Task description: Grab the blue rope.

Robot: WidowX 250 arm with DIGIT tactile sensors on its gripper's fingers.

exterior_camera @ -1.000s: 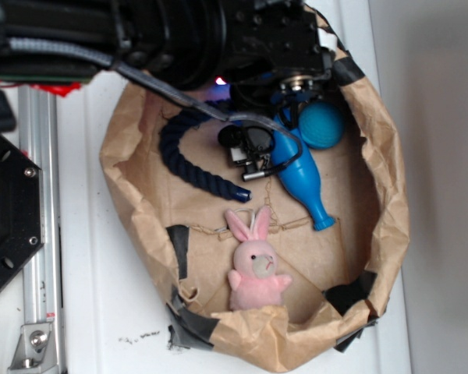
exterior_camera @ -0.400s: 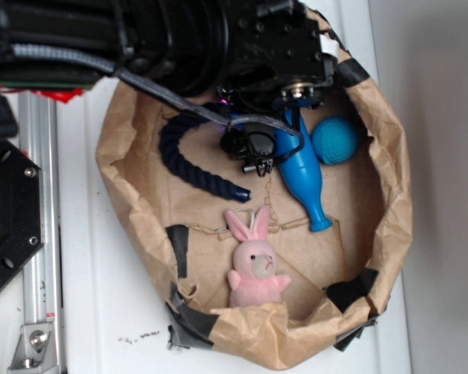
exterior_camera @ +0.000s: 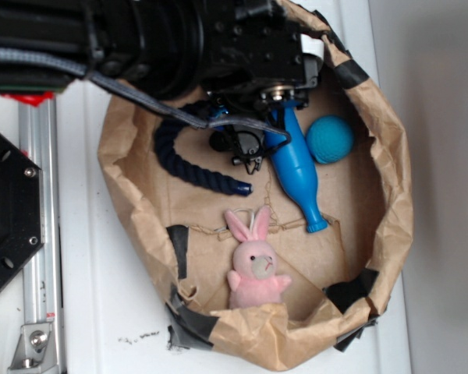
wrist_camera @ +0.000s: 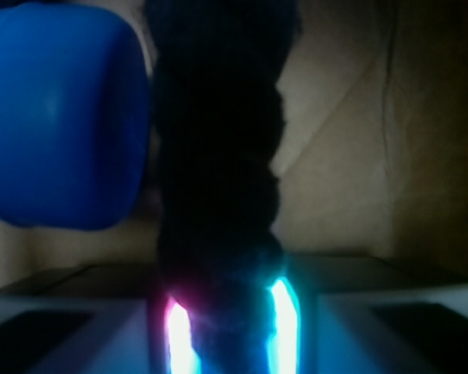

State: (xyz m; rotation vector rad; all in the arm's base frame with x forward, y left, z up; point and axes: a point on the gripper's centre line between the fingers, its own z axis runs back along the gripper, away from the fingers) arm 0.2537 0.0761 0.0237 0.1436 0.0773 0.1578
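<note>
The blue rope (exterior_camera: 175, 160) is a thick navy twisted strand curved along the left of the paper bag floor, with its shiny capped end near the middle. Its upper end runs under the black arm, which hides my fingers in the exterior view. In the wrist view the rope (wrist_camera: 218, 156) runs straight up from between my jaws. My gripper (wrist_camera: 226, 312) is shut on it, a glowing pad pressed against each side.
A bright blue bowling pin (exterior_camera: 296, 171) lies just right of the rope and shows close beside it (wrist_camera: 62, 117). A teal ball (exterior_camera: 330, 139) sits further right, a pink bunny (exterior_camera: 256, 269) at the front. The crumpled bag wall (exterior_camera: 390, 195) rings everything.
The arm has shifted a little left, still near the rope's upper end. The pin slid a little left and the ball rolled to the right.
</note>
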